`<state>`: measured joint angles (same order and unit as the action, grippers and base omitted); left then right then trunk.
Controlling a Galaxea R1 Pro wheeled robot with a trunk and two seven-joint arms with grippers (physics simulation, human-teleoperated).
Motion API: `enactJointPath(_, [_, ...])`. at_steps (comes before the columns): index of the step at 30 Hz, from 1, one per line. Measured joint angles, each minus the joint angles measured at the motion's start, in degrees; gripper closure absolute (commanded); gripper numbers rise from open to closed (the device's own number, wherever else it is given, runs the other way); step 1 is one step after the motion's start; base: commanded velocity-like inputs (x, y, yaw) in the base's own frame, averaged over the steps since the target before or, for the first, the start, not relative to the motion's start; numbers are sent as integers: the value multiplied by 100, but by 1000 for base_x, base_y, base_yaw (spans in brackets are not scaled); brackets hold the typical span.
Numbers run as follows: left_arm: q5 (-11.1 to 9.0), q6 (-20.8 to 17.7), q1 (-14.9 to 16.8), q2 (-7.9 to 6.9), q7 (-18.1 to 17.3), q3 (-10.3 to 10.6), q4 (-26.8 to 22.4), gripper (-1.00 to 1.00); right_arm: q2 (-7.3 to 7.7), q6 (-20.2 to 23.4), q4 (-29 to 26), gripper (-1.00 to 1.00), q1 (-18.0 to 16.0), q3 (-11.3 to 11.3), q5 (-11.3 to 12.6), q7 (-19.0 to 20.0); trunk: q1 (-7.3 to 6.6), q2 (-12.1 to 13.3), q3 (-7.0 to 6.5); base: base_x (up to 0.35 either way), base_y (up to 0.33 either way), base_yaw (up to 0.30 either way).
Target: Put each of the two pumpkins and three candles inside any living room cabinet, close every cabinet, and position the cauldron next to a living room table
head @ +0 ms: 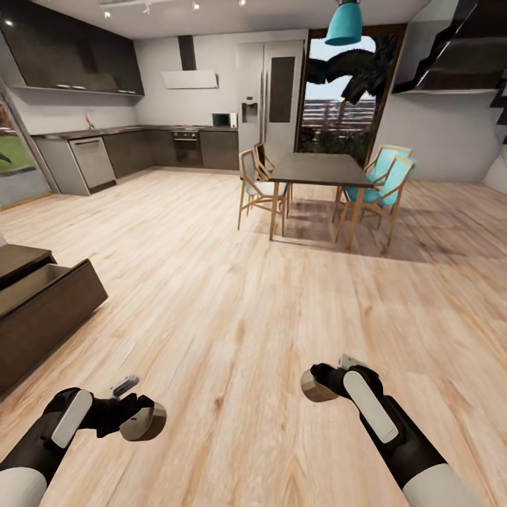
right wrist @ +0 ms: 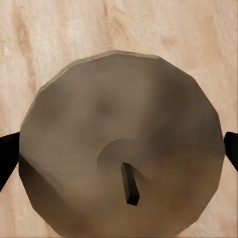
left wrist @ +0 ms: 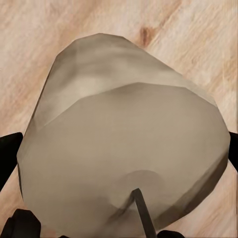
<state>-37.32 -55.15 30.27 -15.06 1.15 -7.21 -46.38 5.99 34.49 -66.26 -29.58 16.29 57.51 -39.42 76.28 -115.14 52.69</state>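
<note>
the cabinet [head: 42, 310] is cut off at the head view's left edge, one drawer open. no writing is legible anywhere. the left gripper [head: 137, 415] is clamped on a grey-beige candle [head: 144, 422], the right gripper [head: 320, 384] on another candle [head: 315, 387]; both stubby, with dark wicks, held above the floor [head: 232, 296].

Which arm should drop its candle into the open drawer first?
Left, probably. The left gripper holds a candle on the same side as the open cabinet drawer; the right gripper, with its candle, would have to cross over.
</note>
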Motion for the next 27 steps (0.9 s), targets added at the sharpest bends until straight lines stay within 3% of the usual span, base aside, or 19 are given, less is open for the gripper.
enactJointPath(27, [0, -3, 0, 0, 0, -8, 2, 100, -9, 0, 9, 100, 0, 1, -3, -7, 0, 0, 0, 300, -137, 291])
